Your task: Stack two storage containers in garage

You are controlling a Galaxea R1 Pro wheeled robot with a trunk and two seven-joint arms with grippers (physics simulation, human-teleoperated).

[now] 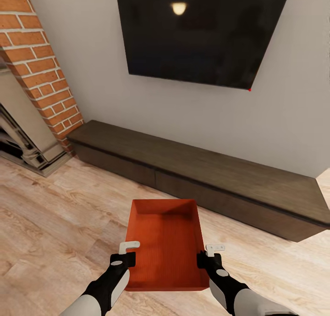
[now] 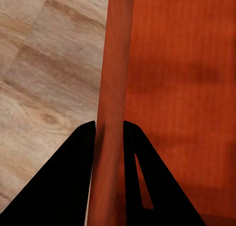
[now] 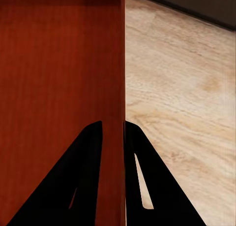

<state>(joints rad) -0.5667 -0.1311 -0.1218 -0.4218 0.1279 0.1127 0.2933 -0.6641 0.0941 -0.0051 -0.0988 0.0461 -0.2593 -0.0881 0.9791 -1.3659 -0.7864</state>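
One orange-red storage container (image 1: 167,242) hangs level above the light wood floor of the living room, in front of me. My left gripper (image 1: 127,257) is shut on its left wall, and the left wrist view shows that wall (image 2: 112,103) pinched between the two black fingers (image 2: 73,177). My right gripper (image 1: 206,257) is shut on the right wall (image 3: 112,88), with one finger (image 3: 83,181) inside the bin and one outside. The bin is open-topped with nothing in it.
A long low dark wood TV bench (image 1: 206,178) runs along the wall just beyond the bin, under a black wall TV (image 1: 197,31). A red brick fireplace (image 1: 41,73) stands at the far left. Light wood plank floor (image 1: 50,215) spreads to the left and right.
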